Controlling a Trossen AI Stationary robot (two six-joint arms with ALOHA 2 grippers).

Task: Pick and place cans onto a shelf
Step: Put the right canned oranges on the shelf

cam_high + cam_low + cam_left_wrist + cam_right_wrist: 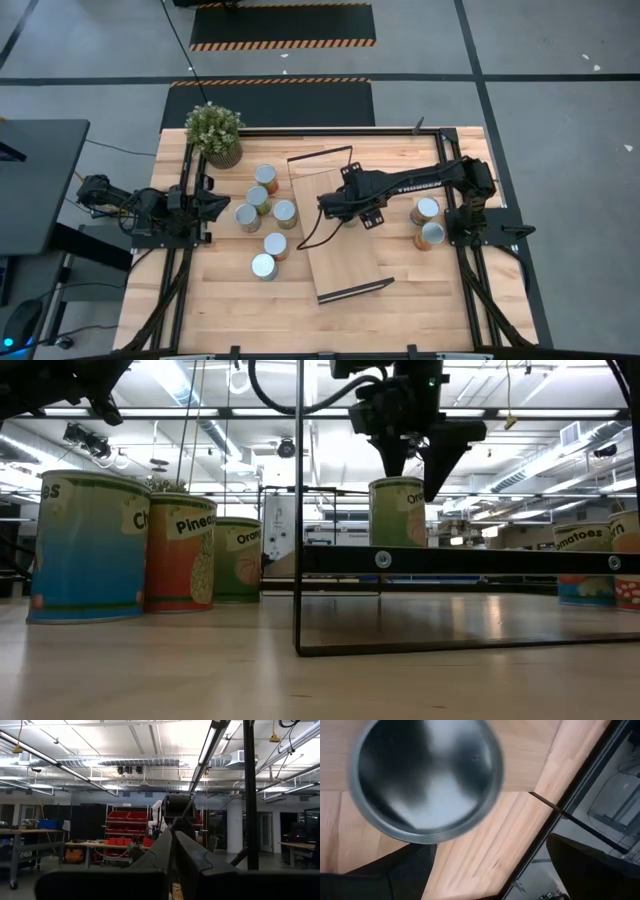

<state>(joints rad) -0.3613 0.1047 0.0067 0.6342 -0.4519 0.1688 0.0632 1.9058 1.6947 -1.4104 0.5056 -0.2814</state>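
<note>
High view: the shelf point(345, 235) lies as a long light-wood board in the middle of the table point(215, 300), with a black wire frame at each short end.
Right arm: it reaches from the right side across the board's far half — the right gripper point(325, 205) sits over a can on the shelf.
Right gripper state: fingers spread wide, holding nothing; in the low view they hang just above a green-labelled can point(397, 512) that stands on the shelf, one finger over its top, the other off to its right, not touching it.
Right wrist view: the silvery round can top point(425, 780) fills the picture close under the camera, with the light wood of the shelf around it.
Left arm: parked at the table's left edge, the left gripper point(215, 205) closed and empty, pointing toward the cans.
Cans on the table, left of the shelf: six point(268, 222), grouped between the left gripper and the board.
Cans right of the shelf: two point(428, 222), one just beside the other — near the right arm's base.
Potted plant point(215, 130): at the far left corner of the table.
</note>
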